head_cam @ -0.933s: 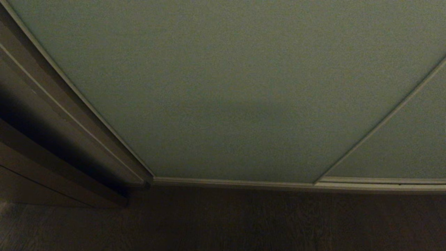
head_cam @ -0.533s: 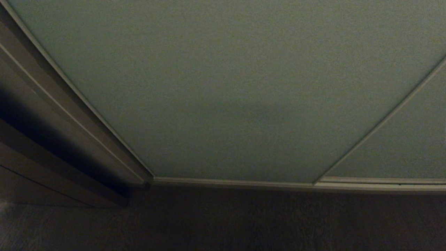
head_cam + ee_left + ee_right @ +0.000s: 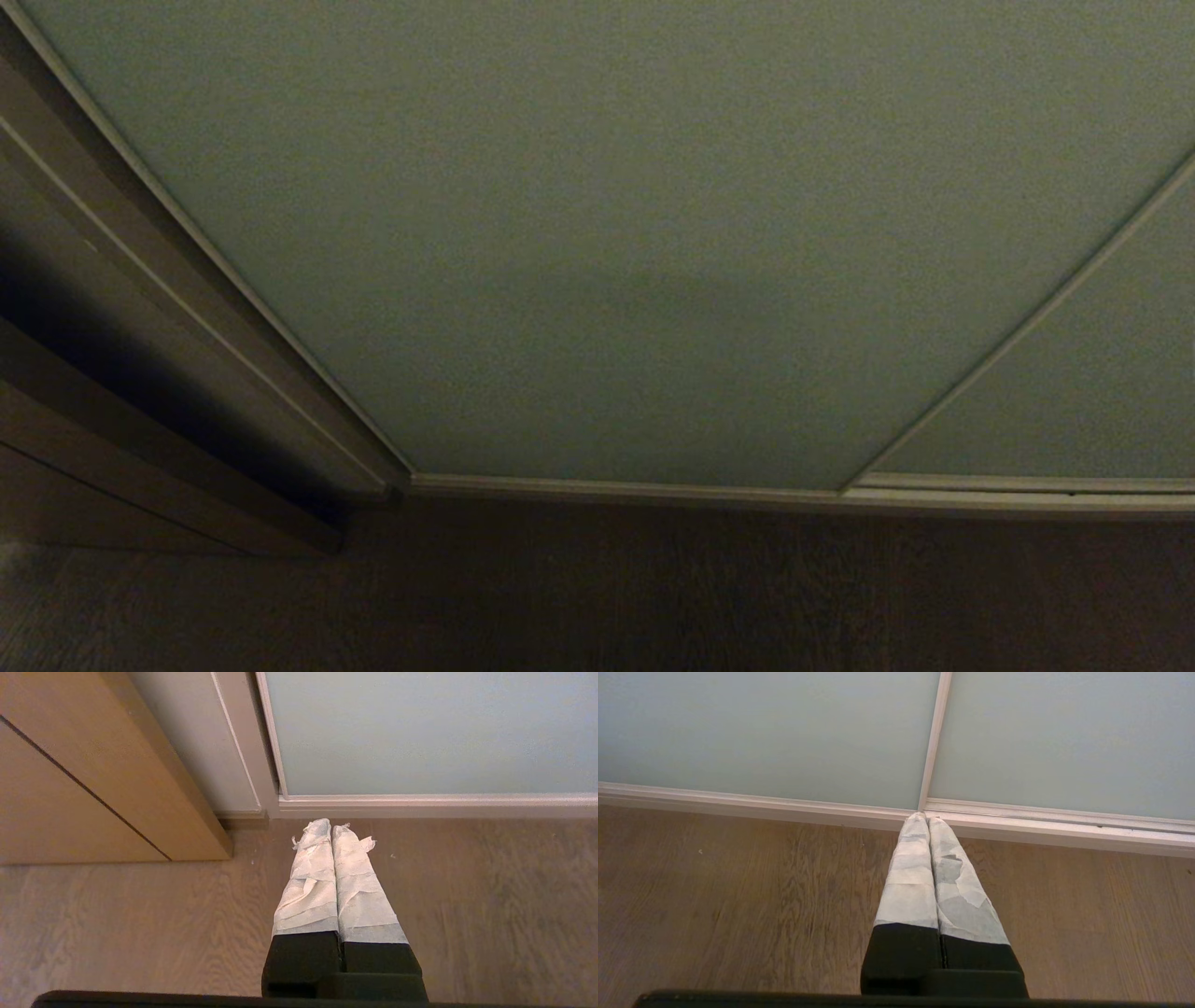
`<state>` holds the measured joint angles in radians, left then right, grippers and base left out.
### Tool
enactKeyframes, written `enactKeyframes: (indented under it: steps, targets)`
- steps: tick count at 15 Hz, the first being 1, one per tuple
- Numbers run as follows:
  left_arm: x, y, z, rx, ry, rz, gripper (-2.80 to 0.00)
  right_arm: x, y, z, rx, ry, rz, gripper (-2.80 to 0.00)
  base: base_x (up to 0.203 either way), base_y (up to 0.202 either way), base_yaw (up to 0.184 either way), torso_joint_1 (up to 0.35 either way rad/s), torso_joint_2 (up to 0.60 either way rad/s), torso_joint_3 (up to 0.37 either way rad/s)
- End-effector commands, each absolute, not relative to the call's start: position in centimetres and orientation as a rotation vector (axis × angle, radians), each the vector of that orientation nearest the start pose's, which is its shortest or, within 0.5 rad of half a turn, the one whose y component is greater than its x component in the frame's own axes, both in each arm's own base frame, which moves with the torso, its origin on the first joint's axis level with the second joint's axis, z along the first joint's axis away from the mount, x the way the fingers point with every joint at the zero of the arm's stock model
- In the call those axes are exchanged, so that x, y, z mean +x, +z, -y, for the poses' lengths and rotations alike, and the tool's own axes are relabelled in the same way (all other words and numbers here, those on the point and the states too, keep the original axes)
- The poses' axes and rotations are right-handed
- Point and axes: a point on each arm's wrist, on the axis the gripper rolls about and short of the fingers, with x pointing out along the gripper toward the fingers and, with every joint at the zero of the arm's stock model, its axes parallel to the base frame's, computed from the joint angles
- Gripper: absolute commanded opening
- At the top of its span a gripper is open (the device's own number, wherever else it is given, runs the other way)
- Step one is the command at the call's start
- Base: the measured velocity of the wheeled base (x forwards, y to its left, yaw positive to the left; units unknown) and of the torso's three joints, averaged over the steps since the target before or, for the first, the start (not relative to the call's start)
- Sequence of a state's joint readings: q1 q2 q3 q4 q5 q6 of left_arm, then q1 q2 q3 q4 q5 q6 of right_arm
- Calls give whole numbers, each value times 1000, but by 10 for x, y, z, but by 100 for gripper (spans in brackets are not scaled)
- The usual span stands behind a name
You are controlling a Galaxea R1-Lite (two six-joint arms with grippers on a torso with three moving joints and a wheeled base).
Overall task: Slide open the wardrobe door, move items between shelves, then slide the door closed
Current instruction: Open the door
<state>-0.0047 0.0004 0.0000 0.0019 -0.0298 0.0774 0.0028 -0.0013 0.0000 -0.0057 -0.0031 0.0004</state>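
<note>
Now | sliding wardrobe door (image 3: pixel 616 233) closed, contents hidden | left tool (image 3: pixel 331 828), right tool (image 3: pixel 928 817) pressed together

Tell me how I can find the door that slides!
Look at the wardrobe front standing on the wood floor. The sliding wardrobe door is the wide, pale grey-green panel in the middle, edged by a slim pale frame. Left of it is a dark brown wooden frame; right of it, past a thin strip, is a narrower neighbouring panel.
</note>
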Motion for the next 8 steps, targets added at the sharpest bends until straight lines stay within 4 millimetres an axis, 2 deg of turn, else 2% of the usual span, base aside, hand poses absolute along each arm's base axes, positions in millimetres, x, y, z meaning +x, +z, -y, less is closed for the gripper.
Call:
enactKeyframes:
  steps: [1, 5, 6, 8]
  targets:
    - [-23, 75, 1, 71, -32, -1, -280, -23, 76, 0, 0, 0, 8, -280, 0, 0, 0, 0, 0, 0]
    - [-23, 76, 0, 41, -15, 3, -280, -23, 76, 0, 0, 0, 8, -280, 0, 0, 0, 0, 0, 0]
    - [-24, 81, 0, 42, -8, 25, -280, -23, 76, 0, 1, 0, 8, -280, 0, 0, 0, 0, 0, 0]
    - [-35, 114, 0, 40, 0, 127, -280, -23, 76, 0, 1, 0, 8, -280, 0, 0, 0, 0, 0, 0]
